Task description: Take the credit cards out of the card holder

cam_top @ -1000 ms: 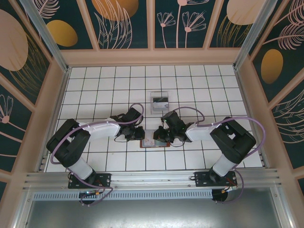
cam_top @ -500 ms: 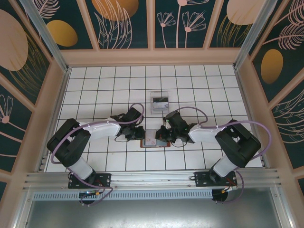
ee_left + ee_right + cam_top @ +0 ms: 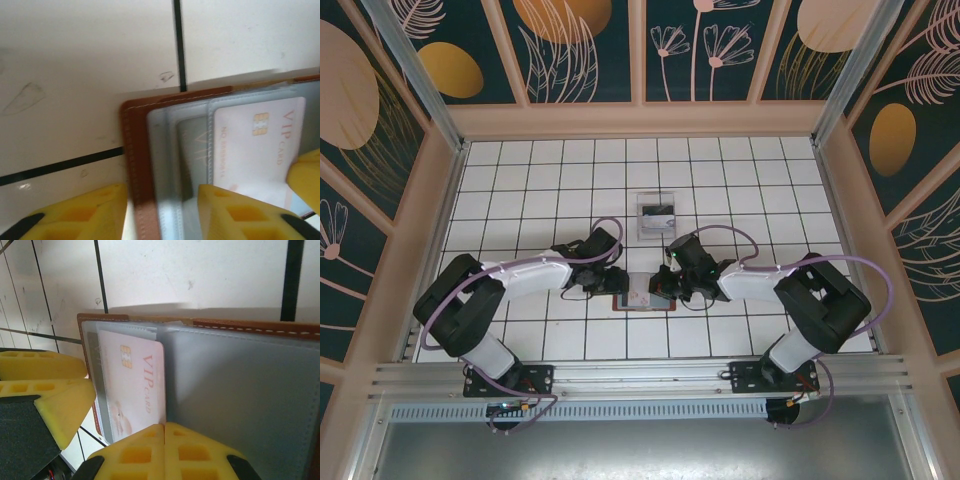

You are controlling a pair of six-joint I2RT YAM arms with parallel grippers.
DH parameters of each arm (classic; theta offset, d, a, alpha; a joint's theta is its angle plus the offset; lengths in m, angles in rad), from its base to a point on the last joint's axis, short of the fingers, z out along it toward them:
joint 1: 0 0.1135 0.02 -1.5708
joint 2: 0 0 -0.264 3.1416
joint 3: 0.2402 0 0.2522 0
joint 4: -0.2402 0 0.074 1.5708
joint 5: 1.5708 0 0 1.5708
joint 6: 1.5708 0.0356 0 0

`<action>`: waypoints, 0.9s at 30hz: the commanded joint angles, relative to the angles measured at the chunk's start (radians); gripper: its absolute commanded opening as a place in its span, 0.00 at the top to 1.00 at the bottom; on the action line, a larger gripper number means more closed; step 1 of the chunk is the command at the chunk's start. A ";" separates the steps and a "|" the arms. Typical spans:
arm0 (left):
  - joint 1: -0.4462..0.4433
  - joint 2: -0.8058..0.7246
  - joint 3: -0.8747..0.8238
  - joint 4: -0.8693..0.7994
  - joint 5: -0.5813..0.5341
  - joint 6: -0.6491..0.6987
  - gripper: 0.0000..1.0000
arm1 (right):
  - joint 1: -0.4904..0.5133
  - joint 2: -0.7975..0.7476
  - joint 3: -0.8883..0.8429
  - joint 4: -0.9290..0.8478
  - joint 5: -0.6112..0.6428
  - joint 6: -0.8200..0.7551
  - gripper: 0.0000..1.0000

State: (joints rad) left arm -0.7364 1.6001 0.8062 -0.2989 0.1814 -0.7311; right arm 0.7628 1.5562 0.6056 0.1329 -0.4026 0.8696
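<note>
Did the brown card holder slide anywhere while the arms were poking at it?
No. In the top view the card holder sits just as far below the clear stand as before.

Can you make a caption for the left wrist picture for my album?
Left gripper open astride the brown card holder, a VIP card showing inside.

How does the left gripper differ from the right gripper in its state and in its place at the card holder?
The left gripper is open, its fingers astride the brown edge of the card holder; the right gripper is shut, its tips at the edge of the VIP card. Both have yellow fingers.
</note>
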 commanded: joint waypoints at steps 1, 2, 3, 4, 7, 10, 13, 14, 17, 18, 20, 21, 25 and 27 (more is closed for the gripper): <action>-0.011 -0.012 0.022 -0.066 -0.034 -0.018 0.53 | 0.003 0.013 -0.001 -0.025 0.000 -0.016 0.96; -0.015 -0.007 0.027 -0.066 -0.035 -0.019 0.53 | 0.003 0.014 0.000 -0.025 0.000 -0.017 0.96; -0.019 0.000 0.032 -0.065 -0.036 -0.018 0.53 | 0.003 0.014 0.002 -0.027 -0.001 -0.018 0.96; -0.021 0.008 0.034 -0.065 -0.037 -0.018 0.52 | 0.003 0.015 0.002 -0.027 -0.001 -0.019 0.96; -0.030 0.026 0.040 -0.057 -0.033 -0.017 0.51 | 0.003 0.018 0.006 -0.029 -0.002 -0.022 0.96; -0.040 0.023 0.042 -0.046 -0.031 -0.018 0.51 | 0.004 0.023 0.010 -0.029 -0.004 -0.023 0.96; -0.041 0.023 0.040 -0.040 -0.031 -0.021 0.50 | 0.004 0.024 0.010 -0.029 -0.003 -0.020 0.96; -0.042 0.026 0.041 -0.038 -0.030 -0.020 0.49 | 0.004 0.025 0.010 -0.029 -0.004 -0.020 0.96; -0.045 0.036 0.042 -0.027 -0.023 -0.018 0.48 | 0.006 0.027 0.011 -0.031 -0.006 -0.021 0.96; -0.048 0.041 0.043 -0.024 -0.020 -0.017 0.47 | 0.005 0.026 0.011 -0.032 -0.005 -0.021 0.96; -0.052 0.053 0.048 -0.024 -0.020 -0.016 0.47 | 0.005 0.027 0.011 -0.035 -0.003 -0.022 0.96; -0.052 0.055 0.048 -0.022 -0.021 -0.015 0.46 | 0.005 0.028 0.011 -0.036 -0.002 -0.022 0.96; -0.056 0.064 0.045 -0.023 -0.030 -0.014 0.45 | 0.006 0.030 0.013 -0.036 -0.004 -0.020 0.96; -0.056 0.077 0.048 -0.048 -0.066 -0.008 0.46 | 0.006 0.029 0.014 -0.039 -0.004 -0.021 0.96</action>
State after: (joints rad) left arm -0.7822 1.6341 0.8440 -0.3294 0.1490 -0.7380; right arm 0.7628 1.5677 0.6067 0.1318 -0.4065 0.8696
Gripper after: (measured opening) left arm 0.549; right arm 0.054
